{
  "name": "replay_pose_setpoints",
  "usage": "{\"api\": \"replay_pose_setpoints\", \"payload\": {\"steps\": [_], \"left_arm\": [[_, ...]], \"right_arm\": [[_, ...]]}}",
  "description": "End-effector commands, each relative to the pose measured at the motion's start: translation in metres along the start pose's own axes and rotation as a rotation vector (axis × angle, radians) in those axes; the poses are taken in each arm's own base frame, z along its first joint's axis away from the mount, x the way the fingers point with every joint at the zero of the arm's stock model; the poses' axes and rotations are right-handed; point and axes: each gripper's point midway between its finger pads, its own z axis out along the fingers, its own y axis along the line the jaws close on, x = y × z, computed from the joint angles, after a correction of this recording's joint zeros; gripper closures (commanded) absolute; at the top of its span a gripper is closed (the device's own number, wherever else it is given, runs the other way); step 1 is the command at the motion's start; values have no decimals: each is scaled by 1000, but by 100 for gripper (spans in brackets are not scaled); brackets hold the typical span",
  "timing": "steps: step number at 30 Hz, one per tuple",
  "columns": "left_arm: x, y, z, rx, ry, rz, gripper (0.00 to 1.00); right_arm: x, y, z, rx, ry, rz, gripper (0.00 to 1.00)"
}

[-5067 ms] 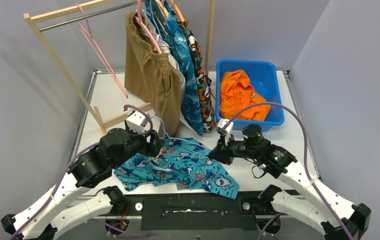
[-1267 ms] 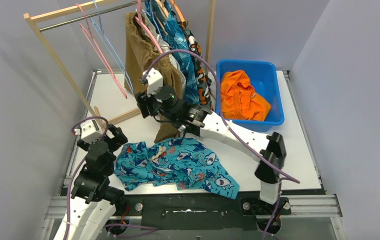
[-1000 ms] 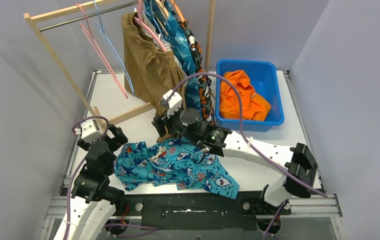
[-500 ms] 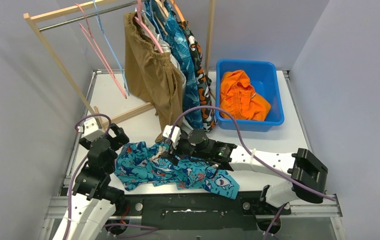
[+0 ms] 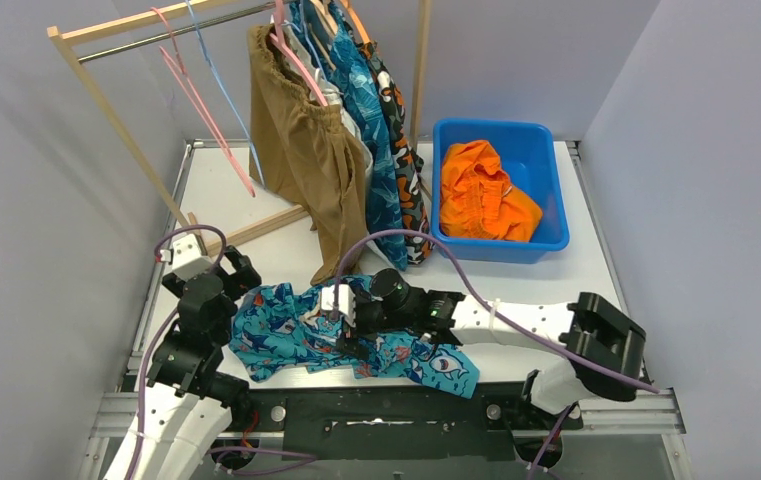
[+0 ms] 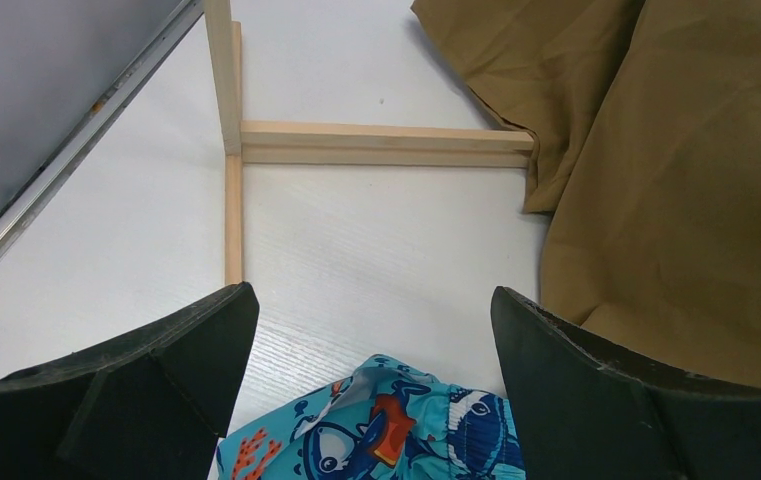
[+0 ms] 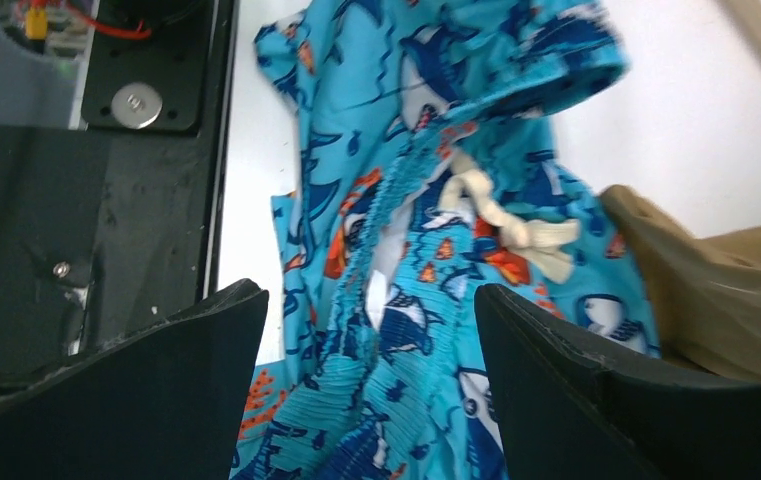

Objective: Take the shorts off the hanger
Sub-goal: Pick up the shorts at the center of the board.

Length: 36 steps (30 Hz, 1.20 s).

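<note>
White arm links (image 5: 516, 322) with black joints (image 5: 606, 340), each trailing purple cables (image 5: 396, 233).

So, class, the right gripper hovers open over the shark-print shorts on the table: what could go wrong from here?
The hem of the brown shorts sits close beside the open right gripper; a grab at the shark-print shorts could catch it too and tug the rack.
The loose white drawstring may snag on the jaws.
The shark-print shorts lie at the near edge of the table and could slide off.
</note>
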Motion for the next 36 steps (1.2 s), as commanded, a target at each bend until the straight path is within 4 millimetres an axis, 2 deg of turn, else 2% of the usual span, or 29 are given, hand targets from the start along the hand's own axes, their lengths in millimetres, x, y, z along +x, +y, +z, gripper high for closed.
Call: {"api": "replay_pose_setpoints", "payload": {"steps": [1,5,8,10,12,14,16,23,29,32,36], "left_arm": [[-16,-8,-1,30,-43,-20,12],[-17,-5,-1,6,-38,-19,10],[-16,-4,-1,2,-35,-22,10],[-17,-4,-1,4,-38,-23,10],[-17,-5,-1,10,-38,-21,10],[-16,-6,-1,17,-36,-19,10],[-15,-7,-1,19,-34,-18,10],[-15,-9,-1,32,-33,-18,10],[-17,-9,-2,37,-40,-23,10],[-16,-10,-2,42,-37,-22,10],[-16,-10,-2,44,-38,-23,10]], "right_arm": [[-9,14,22,-113,-39,-30,22],[12,9,50,-130,50,5,22],[34,-8,68,-70,138,23,22],[50,-16,75,-40,184,44,22],[66,-15,78,-64,220,82,23],[75,-10,78,-100,255,100,31],[72,-12,73,-104,254,107,43],[32,-16,38,-42,123,40,97],[-17,-24,-16,90,-41,-20,100],[-28,-27,-47,174,-110,-54,100],[-31,-34,-90,315,-185,-41,100]]}}
